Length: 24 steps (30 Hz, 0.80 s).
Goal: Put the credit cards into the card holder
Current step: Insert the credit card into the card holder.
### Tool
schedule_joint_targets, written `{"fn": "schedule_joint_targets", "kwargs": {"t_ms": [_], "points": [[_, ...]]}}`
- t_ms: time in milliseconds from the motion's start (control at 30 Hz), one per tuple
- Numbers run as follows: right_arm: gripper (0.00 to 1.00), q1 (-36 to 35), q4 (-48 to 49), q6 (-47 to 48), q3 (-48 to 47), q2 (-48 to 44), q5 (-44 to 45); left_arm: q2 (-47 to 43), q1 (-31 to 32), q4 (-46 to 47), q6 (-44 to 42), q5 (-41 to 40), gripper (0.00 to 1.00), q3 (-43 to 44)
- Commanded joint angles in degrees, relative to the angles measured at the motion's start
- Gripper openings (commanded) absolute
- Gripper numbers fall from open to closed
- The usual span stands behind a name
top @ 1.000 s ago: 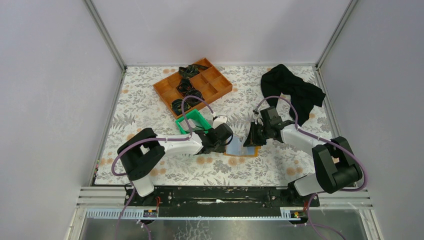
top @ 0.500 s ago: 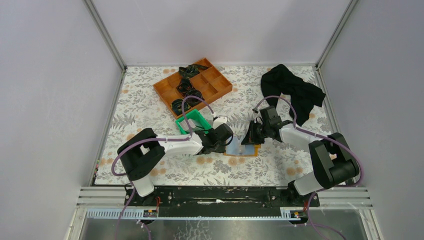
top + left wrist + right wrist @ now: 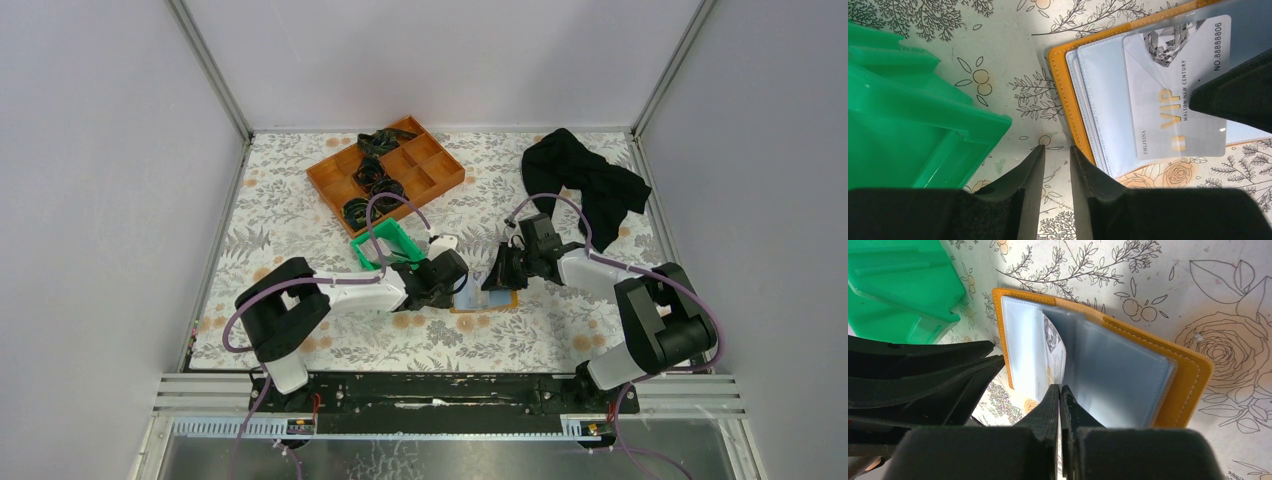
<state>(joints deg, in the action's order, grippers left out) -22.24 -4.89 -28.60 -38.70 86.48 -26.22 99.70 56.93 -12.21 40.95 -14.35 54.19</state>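
The card holder [image 3: 484,298] lies open on the flower-printed tabletop [image 3: 300,210], between the two arms' fingers, its pale blue inside facing up and its orange cover against the cloth. One whitish-grey credit card [image 3: 1178,85] printed "VIP" lies on the inside, among the clear plastic sleeves. In the right wrist view the credit card [image 3: 1055,352] shows only as a sliver between the pale panel and the first clear leaf.

The right gripper [image 3: 1060,390] has its fingers clenched tight together, tips at the near edge of the sleeves. Whether a leaf is pinched between them I cannot tell. The left gripper [image 3: 1057,155] sits just beside the holder's orange edge. Its fingers stand a narrow gap apart with only tabletop between them, grasping nothing.

A green bin [image 3: 385,243] stands just behind the left gripper. Farther back are an orange compartment tray [image 3: 420,165] with black items in some cells, and a black cloth [image 3: 585,185] at the far right.
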Motion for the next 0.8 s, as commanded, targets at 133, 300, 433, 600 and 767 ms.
{"fn": "schedule_joint_targets", "kwargs": {"t_ms": [133,300,433,600,767], "points": [[0.0,-1.49,-4.53,2.23,1.04,1.5,3.35,3.17,1.24,1.04,-0.08,3.08,0.33,-0.32],[0.0,-1.48,-5.91,3.2,2.0,-0.28,3.07,3.48,1.26,0.86,0.08,2.48,0.33,-0.02],[0.0,-1.47,-5.94,3.26,2.62,-0.37,2.13,4.02,1.23,0.62,-0.06,2.45,0.33,0.36],[0.0,-1.49,-6.65,3.93,2.66,-0.88,1.77,4.45,1.17,0.17,-0.33,2.18,0.33,1.07],[0.0,-1.49,-6.55,4.34,2.11,0.0,1.71,4.61,1.24,0.17,-0.09,2.39,0.33,1.27]]}}
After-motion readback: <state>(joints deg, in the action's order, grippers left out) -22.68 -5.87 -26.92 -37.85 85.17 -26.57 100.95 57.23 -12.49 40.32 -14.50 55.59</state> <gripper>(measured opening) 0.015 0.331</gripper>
